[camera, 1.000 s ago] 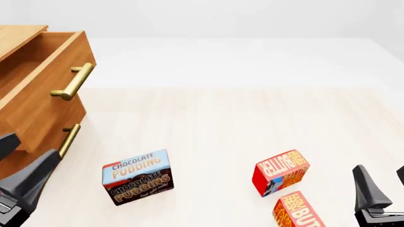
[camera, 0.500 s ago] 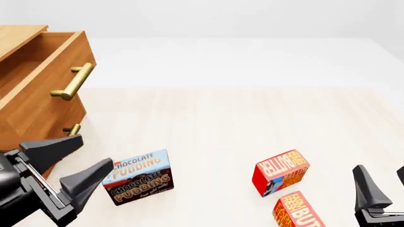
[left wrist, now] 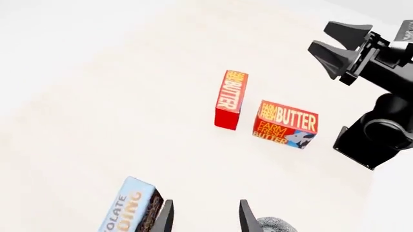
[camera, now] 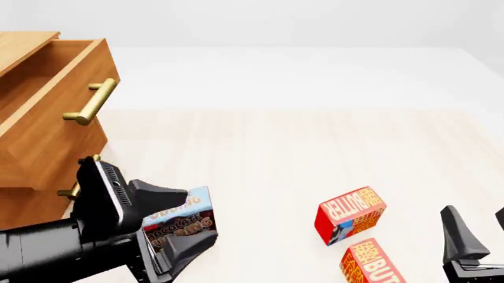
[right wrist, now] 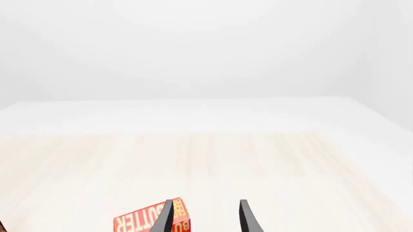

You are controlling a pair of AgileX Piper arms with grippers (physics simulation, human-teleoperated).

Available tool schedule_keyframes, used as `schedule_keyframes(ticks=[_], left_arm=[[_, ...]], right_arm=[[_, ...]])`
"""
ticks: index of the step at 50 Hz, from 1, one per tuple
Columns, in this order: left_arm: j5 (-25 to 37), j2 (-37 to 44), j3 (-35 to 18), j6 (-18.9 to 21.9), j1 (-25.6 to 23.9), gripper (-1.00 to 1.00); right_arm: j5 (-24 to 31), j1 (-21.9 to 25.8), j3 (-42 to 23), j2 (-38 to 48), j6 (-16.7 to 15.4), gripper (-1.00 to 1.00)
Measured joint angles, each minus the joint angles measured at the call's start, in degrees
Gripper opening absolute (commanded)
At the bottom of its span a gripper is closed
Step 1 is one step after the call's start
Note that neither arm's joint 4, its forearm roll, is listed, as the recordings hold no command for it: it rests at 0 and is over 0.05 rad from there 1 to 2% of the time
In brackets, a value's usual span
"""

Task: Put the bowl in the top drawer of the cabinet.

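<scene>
Swung rightward since before, the left gripper (camera: 177, 221) stands wide over the pudding box (camera: 197, 200); a grey speckled edge (left wrist: 277, 225), possibly the bowl, lies just beside its finger, with the open top drawer (camera: 55, 112) behind the hand.

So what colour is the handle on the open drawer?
Brass gold, on the top drawer; its handle shows best in the front view.

Two butter boxes (camera: 350, 214) (camera: 370, 264), one pudding box (camera: 183, 223), one cabinet (camera: 32, 147), two grippers (camera: 179, 224) (camera: 478, 233).

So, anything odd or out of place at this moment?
The top drawer stands pulled out, but no bowl shows clearly in any view. The open left gripper points at the chocolate pudding box. Nothing looks spilled or damaged.
</scene>
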Motion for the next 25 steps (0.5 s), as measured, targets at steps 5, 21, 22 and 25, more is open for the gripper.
schedule_keyframes(ticks=[5,21,22,25], left_arm=[[2.1,2.4,-1.8,-0.8,-2.0,1.00],[10.2,5.5,-7.3,-3.3,-6.0,1.00],[10.5,5.7,-7.4,-3.5,-6.3,1.00],[11.2,6.3,-7.6,-4.2,-7.0,1.00]], right_arm=[[0.0,0.0,0.0,0.0,0.0,1.00],[0.0,0.0,0.0,0.0,0.0,1.00],[0.0,0.0,0.0,0.0,0.0,1.00],[0.0,0.1,0.0,0.0,0.0,1.00]])
